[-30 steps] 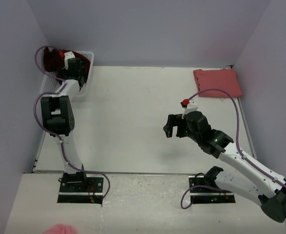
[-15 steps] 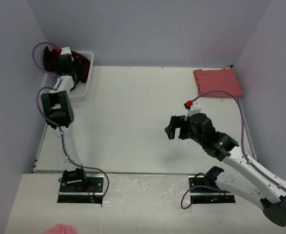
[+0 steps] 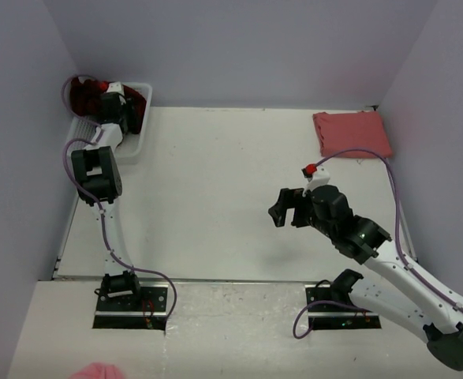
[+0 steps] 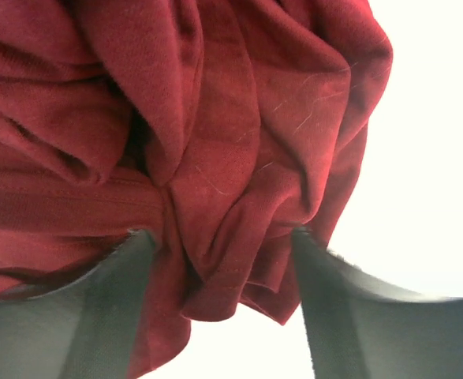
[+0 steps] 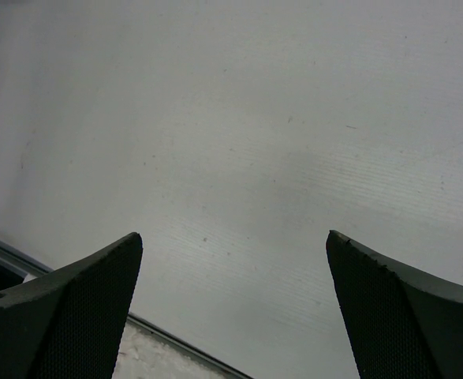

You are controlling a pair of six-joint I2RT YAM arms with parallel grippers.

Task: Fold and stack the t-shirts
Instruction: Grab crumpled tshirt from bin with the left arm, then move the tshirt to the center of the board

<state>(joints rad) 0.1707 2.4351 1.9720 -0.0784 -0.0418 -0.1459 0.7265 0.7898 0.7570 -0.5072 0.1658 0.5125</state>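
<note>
Reaching into the white mesh basket point(image 3: 134, 142), the left pincer point(image 4: 219, 237) appears to be closing on the bunched maroon t-shirt point(image 4: 239, 142), whose folds fill the gap between its fingers, though the view is too close to be sure. The folded salmon t-shirt point(image 3: 352, 133) lies flat on the surface point(image 3: 207, 174), well to the right of the basket. The right pincer point(image 5: 233, 235) hovers, spread wide, over bare surface far from the basket.

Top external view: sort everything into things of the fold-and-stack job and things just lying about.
Job:
maroon t-shirt, between the left gripper's closing fingers
salmon pink t-shirt, folded, far right

Lying about:
white mesh basket
unidentifiable pink thing at the near edge
</note>
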